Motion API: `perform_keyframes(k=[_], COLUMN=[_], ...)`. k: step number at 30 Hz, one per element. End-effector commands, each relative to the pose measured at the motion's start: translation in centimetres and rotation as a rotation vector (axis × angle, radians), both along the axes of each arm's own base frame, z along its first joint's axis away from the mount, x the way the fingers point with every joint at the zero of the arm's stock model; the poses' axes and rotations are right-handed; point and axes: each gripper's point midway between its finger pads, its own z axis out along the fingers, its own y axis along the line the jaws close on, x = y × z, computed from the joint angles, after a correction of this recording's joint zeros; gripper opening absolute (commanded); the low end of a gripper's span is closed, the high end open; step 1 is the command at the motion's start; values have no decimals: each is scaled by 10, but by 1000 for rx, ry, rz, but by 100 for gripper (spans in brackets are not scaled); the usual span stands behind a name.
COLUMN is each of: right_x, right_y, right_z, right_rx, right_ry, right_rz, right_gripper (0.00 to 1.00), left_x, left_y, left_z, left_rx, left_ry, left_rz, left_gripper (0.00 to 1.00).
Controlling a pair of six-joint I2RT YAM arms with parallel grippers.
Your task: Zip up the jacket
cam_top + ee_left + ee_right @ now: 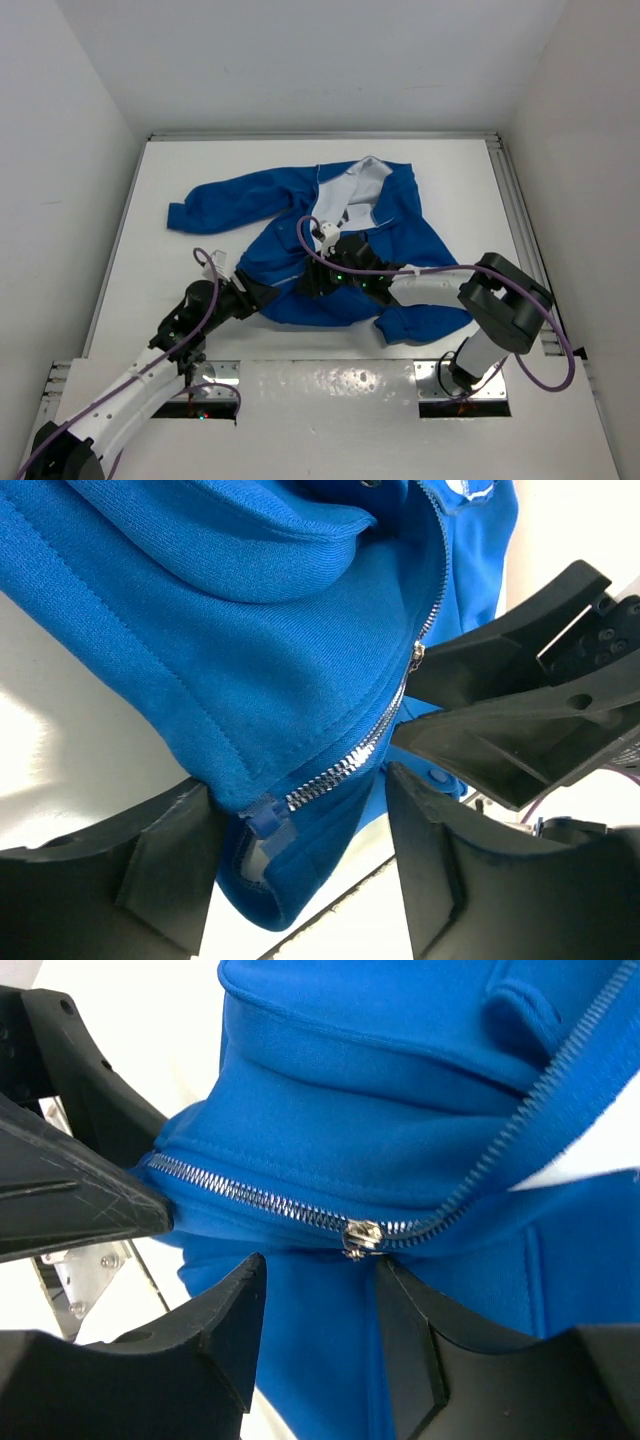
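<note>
The bright blue jacket (265, 190) lies spread on the white table (180, 170), collar and white lining (358, 190) toward the far side. In the left wrist view my left gripper (300, 800) stands open around the bottom hem (265, 885), where the silver zipper (340, 770) begins; one finger (160, 865) touches the fabric. My right gripper (320, 1265) is open just below the zipper slider (362, 1237), which sits off its fingertips and is not held. The teeth are joined from the hem to the slider and part beyond it. From above, both grippers (255, 295) (330, 272) meet at the jacket's lower front.
The right gripper's black fingers (500, 710) fill the right side of the left wrist view, close to the slider (418, 656). One sleeve (425, 322) lies folded near the right arm (505, 300). Purple cables (305, 235) loop over the jacket. White walls enclose the table.
</note>
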Motion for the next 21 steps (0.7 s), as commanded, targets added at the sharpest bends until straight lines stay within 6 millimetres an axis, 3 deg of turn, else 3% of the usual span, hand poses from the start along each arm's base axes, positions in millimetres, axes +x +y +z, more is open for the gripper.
perform_keyframes(k=[1,8,12,21], right_x=[10,13,18,17], right_y=[13,4,-1,11], right_z=[18,7,4,5], right_rx=[31,-2,-21,-1], right_ry=[-69,-71,-89,-75], right_rz=[17,-23,-49,-15], right_gripper=[47,48,49,47], left_x=[5,6,8,9], left_y=[-6,-6,-2,-4], left_z=[16,20,19,25], left_rx=[-32,-13,-4,-7], left_ry=[-76,-85,-89,-101], left_rz=[-22,-28,-9,-17], left_gripper=[57,33,14,6])
